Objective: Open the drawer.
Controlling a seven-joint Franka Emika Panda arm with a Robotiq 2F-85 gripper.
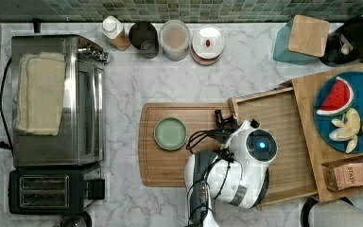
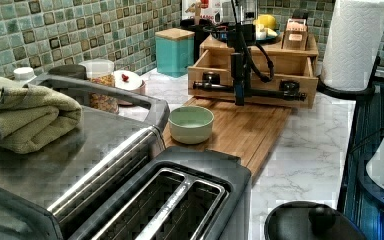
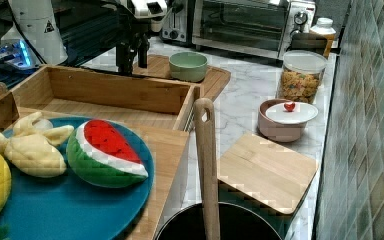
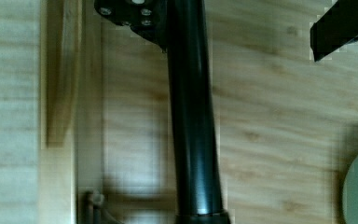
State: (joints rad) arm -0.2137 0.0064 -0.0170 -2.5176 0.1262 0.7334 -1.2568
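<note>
The green bowl (image 1: pixel 170 134) sits on the cutting board (image 1: pixel 160 170). The tool (image 2: pixel 239 97) hangs at the black handle (image 2: pixel 260 92) to pull; its jaws are open. The drawer (image 1: pixel 283 127) sticks far out over the bench's (image 1: pixel 179 80) middle.

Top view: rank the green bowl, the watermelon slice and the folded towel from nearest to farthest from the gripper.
1. Green bowl, on the cutting board, just to the top view's left of the gripper.
2. Watermelon slice, on the blue plate, at the top view's right.
3. Folded towel, on the toaster oven, far at the top view's left.
</note>
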